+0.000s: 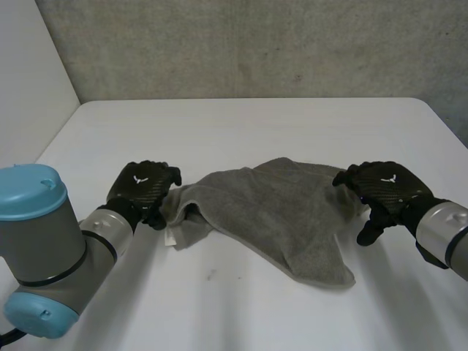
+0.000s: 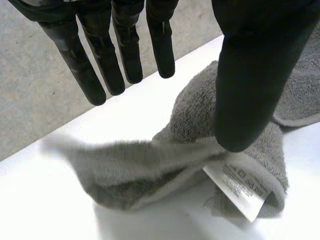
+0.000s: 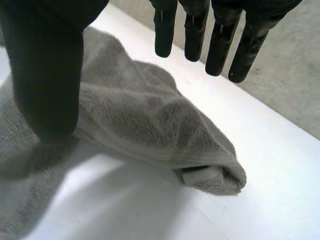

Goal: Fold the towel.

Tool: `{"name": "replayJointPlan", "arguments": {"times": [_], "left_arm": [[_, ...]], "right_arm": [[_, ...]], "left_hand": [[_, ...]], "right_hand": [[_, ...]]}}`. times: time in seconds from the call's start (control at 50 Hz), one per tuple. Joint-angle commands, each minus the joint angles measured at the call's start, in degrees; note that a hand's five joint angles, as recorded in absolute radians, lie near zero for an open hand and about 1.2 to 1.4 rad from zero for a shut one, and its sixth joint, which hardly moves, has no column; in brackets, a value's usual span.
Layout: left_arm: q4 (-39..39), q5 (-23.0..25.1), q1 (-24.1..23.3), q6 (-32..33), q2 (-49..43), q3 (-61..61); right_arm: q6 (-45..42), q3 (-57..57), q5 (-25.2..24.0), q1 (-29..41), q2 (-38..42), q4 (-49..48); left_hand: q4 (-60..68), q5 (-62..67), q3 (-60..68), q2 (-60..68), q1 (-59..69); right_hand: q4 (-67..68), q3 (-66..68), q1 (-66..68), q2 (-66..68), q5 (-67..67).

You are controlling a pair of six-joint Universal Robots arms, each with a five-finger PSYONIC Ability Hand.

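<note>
On desk (image 1: 241,124): crumpled towel (image 1: 278,212) | left hand (image 1: 142,184) at left corner, right hand (image 1: 384,184) at right edge, both spread, probably not gripping | risk: bunched corners slip, skewing fold.

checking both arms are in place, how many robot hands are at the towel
2. The left hand is at the left end of the towel, and the right hand is at its right edge. Both are open, and none look hidden.

The towel (image 1: 270,212), of grey terry cloth, lies unfolded and loosely rumpled at the middle of the white table (image 1: 219,124), with one pointed corner toward the near edge, the left corner bunched beside a white printed label (image 2: 242,187), and the right corner rolled on itself.
</note>
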Motion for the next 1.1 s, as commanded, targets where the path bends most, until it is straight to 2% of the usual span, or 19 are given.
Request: {"name": "replayJointPlan", "arguments": {"times": [0.02,0.16,0.24,0.34,0.5,0.6,0.7,0.78,0.82,0.84,0.86,0.88,0.96,1.1], "left_arm": [[1.51,0.12,-0.63,0.49,-4.6,2.84],[1.78,0.29,-0.63,0.41,-9.27,6.71],[1.52,0.38,-0.63,0.23,-10.94,8.29],[1.61,0.47,-0.72,0.14,-11.46,8.38],[1.34,0.47,-1.07,0.05,-12.0,8.56],[1.08,0.38,-1.51,0.14,-10.76,8.2],[0.99,0.38,-1.25,0.05,-7.6,6.89],[0.99,0.38,-0.46,0.05,-4.88,4.35],[0.99,0.47,-0.46,0.05,-3.48,2.5],[0.99,0.47,-0.46,0.05,-3.47,2.49],[0.99,0.47,-0.46,-0.03,-3.12,1.71],[0.99,0.47,-0.63,-0.03,-2.94,1.01],[0.99,0.47,-1.42,-0.03,-2.94,0.38],[1.25,0.38,-3.35,-0.82,-3.82,1.17]], "right_arm": [[1.29,10.09,-0.18,1.72,-10.64,-1.15],[1.29,16.96,0.61,1.45,-13.56,-3.18],[1.29,19.59,3.51,0.93,-14.79,-3.44],[1.38,20.83,3.78,0.58,-14.7,-2.91],[1.91,22.59,2.73,-0.39,-14.18,-2.91],[2.0,22.06,1.23,-0.3,-10.13,-3.79],[2.44,19.07,0.26,0.22,-2.22,-5.9],[4.54,14.61,0.79,1.1,5.66,-10.28],[5.94,11.36,1.05,2.94,9.1,-11.17],[5.95,11.34,1.05,2.95,9.12,-11.17],[6.47,10.03,1.4,3.21,9.55,-11.26],[7.35,8.98,1.84,3.21,9.47,-11.44],[9.38,7.39,3.16,3.12,9.29,-12.49],[9.29,6.59,4.57,3.12,2.97,-12.32]], "left_hand": [[-2.65,-2.61,-2.49,-2.43,-2.64],[-3.16,-3.11,-2.99,-2.94,-3.14],[-3.66,-3.61,-3.49,-3.44,-3.64],[-4.34,-4.29,-4.17,-4.11,-4.32],[-4.34,-4.29,-4.17,-4.11,-4.32],[-4.34,-4.29,-4.17,-4.11,-4.32],[-4.34,-4.29,-4.17,-4.11,-4.32],[-4.34,-4.29,-4.17,-4.11,-4.32],[-5.01,-4.96,-4.84,-4.78,-4.99],[-5.01,-4.96,-4.84,-4.79,-4.99],[-5.68,-5.63,-5.51,-5.45,-5.66],[-6.18,-6.13,-6.01,-5.96,-6.16],[-9.55,-9.5,-9.38,-9.33,-9.53],[-10.06,-10.01,-9.89,-9.83,-10.04]], "right_hand": [[-3.93,-4.32,-2.16,-5.51,-3.35],[-3.25,-3.65,-1.49,-4.84,-2.68],[-0.74,-1.13,1.03,-2.32,-0.16],[4.47,4.08,6.23,2.89,5.05],[4.48,4.09,6.25,2.9,5.06],[4.99,4.59,6.75,3.4,5.57],[8.52,8.13,10.28,6.94,9.1],[20.91,20.52,22.68,19.33,21.49],[39.69,39.3,41.46,38.11,40.27],[39.81,39.41,41.57,38.22,40.39],[56.46,56.07,58.22,54.88,57.04],[62.23,61.84,63.99,60.65,62.81],[62.29,61.89,64.05,60.7,62.87],[62.29,61.89,64.05,60.7,62.87]]}}
